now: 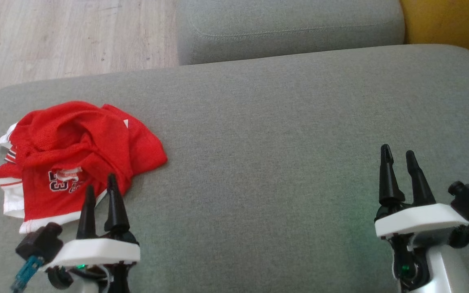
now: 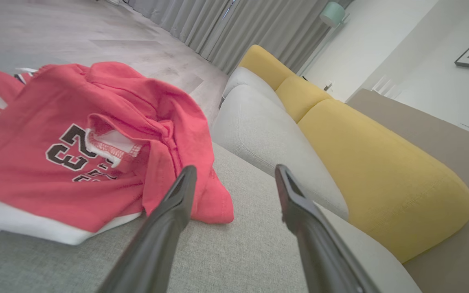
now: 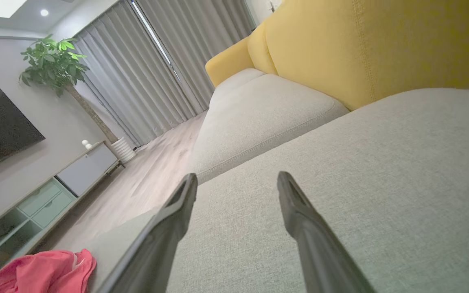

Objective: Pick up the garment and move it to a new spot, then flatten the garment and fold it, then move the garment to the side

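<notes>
The garment (image 1: 75,150), a red jersey with white trim and dark numbers, lies crumpled in a heap at the left end of the grey sofa cushion (image 1: 279,142), close to the cushion's edge and the wooden floor (image 1: 55,36). My left jaws stand wide apart with nothing between them. Their dark fingers (image 1: 116,203) point at the garment's near hem, and whether a tip touches the cloth I cannot tell. In my left wrist view the jersey (image 2: 96,134) sits just ahead and to the left. My right jaws are likewise spread wide and hold nothing, their fingers (image 1: 387,175) over bare cushion, well apart from the garment. A yellow backrest (image 2: 381,162) shows at the far right corner.
</notes>
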Available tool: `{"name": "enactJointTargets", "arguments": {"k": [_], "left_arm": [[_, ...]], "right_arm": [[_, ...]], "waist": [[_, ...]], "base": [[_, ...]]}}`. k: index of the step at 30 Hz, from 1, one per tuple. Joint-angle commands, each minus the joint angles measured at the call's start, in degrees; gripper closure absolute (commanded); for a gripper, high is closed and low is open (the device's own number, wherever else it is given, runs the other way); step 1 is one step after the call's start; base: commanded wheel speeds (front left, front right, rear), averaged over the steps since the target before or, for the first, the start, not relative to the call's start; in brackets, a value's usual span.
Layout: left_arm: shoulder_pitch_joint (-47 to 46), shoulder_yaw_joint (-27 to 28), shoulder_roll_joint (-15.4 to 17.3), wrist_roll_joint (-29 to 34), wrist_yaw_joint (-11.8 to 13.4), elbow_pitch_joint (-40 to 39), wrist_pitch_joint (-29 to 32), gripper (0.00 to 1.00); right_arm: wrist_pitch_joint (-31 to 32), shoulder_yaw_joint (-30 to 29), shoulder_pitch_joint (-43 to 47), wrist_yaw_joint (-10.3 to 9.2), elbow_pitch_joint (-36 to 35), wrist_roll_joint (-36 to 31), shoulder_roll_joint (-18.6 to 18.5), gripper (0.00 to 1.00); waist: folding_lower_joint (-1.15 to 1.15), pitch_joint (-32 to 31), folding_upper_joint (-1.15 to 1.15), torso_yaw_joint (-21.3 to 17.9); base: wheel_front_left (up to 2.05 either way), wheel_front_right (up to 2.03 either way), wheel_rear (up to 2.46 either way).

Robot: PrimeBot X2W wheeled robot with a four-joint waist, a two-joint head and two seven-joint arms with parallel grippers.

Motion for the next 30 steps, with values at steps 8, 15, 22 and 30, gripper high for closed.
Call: {"name": "enactJointTargets", "arguments": {"k": [8,15,22,30], "left_arm": [[-3.2,-2.3,1.8,6.8,1.3,-2.1,-2.2,0.0],[-3.5,-3.5,2.2,10.6,1.7,-1.9,-3.6,0.0],[-3.8,-5.4,3.0,16.4,2.3,-1.2,-4.9,0.0],[-4.2,-8.4,4.3,22.7,4.7,-1.7,-6.3,0.0]], "right_arm": [[-2.3,2.3,-3.0,0.29,-2.0,-8.2,-0.7,0.0],[-3.7,2.9,-3.1,0.31,-1.4,-14.2,-0.7,0.0],[-5.0,4.0,-3.4,0.34,-1.4,-20.4,-0.8,0.0],[-6.4,5.1,-3.4,0.36,-1.3,-26.6,-0.8,0.0]], "waist": [[0.0,0.0,0.0,-0.4],[0.0,0.0,0.0,-0.5],[0.0,0.0,0.0,-0.7],[0.0,-0.1,0.0,-0.7]], "base": [[0.0,0.0,0.0],[0.0,0.0,0.0],[0.0,0.0,0.0],[0.0,0.0,0.0]]}}
